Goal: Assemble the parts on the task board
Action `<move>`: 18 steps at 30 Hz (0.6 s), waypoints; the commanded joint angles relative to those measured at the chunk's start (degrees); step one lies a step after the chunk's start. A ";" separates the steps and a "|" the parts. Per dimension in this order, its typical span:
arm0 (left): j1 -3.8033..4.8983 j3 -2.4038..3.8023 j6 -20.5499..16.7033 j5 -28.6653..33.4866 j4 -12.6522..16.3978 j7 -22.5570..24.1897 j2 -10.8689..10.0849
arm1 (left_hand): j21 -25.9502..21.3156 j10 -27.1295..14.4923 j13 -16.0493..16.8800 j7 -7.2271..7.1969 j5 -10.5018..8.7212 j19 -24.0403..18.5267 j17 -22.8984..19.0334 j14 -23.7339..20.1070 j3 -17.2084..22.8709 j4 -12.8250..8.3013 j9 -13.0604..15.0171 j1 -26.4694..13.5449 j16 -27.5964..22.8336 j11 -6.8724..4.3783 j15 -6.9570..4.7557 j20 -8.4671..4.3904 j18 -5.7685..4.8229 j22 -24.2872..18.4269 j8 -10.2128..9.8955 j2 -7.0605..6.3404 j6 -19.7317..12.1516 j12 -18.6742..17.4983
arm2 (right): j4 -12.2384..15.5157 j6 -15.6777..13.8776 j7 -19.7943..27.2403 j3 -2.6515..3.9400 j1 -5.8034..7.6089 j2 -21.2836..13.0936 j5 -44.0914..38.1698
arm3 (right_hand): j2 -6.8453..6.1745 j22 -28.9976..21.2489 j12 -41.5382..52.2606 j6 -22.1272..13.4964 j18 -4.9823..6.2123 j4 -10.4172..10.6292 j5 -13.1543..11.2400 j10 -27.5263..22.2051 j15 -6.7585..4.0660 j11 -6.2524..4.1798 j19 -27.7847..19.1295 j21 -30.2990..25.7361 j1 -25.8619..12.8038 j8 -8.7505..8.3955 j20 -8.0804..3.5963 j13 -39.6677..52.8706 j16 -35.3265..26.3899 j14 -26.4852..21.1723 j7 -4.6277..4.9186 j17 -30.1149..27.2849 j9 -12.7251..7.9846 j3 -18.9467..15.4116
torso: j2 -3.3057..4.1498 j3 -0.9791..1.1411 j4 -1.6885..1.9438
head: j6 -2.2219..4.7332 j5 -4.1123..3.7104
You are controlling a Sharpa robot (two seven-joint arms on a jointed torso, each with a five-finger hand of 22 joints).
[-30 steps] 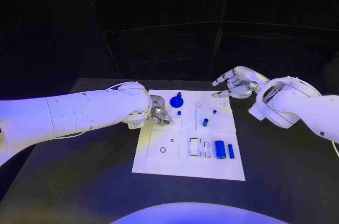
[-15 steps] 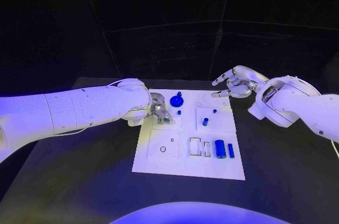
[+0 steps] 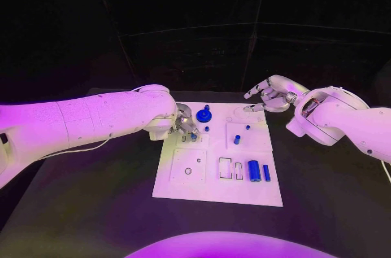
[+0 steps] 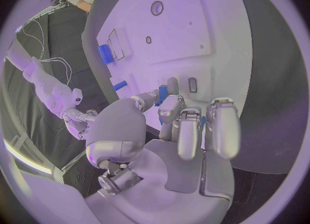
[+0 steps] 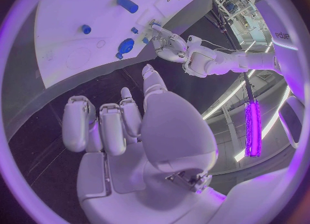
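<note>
The white task board [image 3: 189, 184] lies mid-table. On it are a blue round knob [image 3: 204, 117], a short blue peg [image 3: 237, 139], a blue cylinder [image 3: 253, 171] and a thin blue bar [image 3: 266, 173]. My left hand [image 3: 184, 127] hangs low over the board's far left part. It pinches a small blue part [image 4: 160, 96] between thumb and a finger. My right hand [image 3: 273, 95] hovers beyond the board's far right corner, fingers apart and holding nothing. The right wrist view shows the knob [image 5: 125, 45], the cylinder [image 5: 127, 4] and the left hand [image 5: 169, 43].
Two rectangular slots [image 3: 225, 169] and a round hole [image 3: 188, 171] sit in the board's near half. The black table [image 3: 90, 201] surrounds the board. My bulky left forearm [image 3: 90, 125] covers the table's left side.
My left arm has shifted slightly towards the board, and the hand stays over its far left part with the small part. The right hand has not moved.
</note>
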 commanded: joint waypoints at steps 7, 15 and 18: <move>0.49 0.01 6.16 5.55 -3.69 -0.57 2.54 | -0.23 0.12 0.12 -0.53 0.42 1.08 15.09 6.05 6.21 -6.01 -0.13 0.49 0.36 -0.14 -0.50 -0.33 -0.79 0.69 -0.42 0.41 0.98 0.24 | 0.03 0.61 -0.21 0.04 0.11 0.13 -0.15 | 0.71 -0.05 -0.13 0.42 1.16 0.06 0.33 -0.04 -0.44 -0.28 -0.37 -0.20 0.05 0.30 0.00 0.22 -0.34 2.92 -0.06 1.00 0.02 -0.27 | -0.02 0.01 -0.01 | -0.15 0.04; 0.62 -0.01 7.16 5.36 -5.38 -0.71 3.56 | -0.17 0.09 0.04 -0.53 0.42 1.11 15.09 6.05 6.24 -5.97 -0.17 0.45 0.36 -0.12 -0.49 -0.32 -0.82 0.79 -0.44 0.52 1.02 0.18 | -0.02 0.69 -0.27 0.03 0.11 0.23 -0.15 | 0.71 -0.05 -0.13 0.42 1.16 0.06 0.33 -0.04 -0.44 -0.28 -0.37 -0.20 0.05 0.30 0.00 0.22 -0.34 2.92 -0.06 1.00 0.02 -0.27 | -0.01 -0.02 0.06 | -0.42 -0.01; 0.64 -0.01 7.65 4.89 -5.54 -0.78 3.59 | -0.10 0.10 0.05 -0.54 0.42 1.14 15.09 6.05 6.25 -5.97 -0.17 0.46 0.36 -0.12 -0.49 -0.32 -0.84 0.89 -0.44 0.53 1.02 0.18 | -0.05 0.71 -0.28 0.03 0.11 0.26 -0.15 | 0.71 -0.05 -0.13 0.42 1.16 0.06 0.33 -0.04 -0.44 -0.28 -0.37 -0.20 0.05 0.30 0.00 0.22 -0.34 2.92 -0.06 1.00 0.02 -0.27 | -0.02 0.01 0.09 | -0.52 -0.02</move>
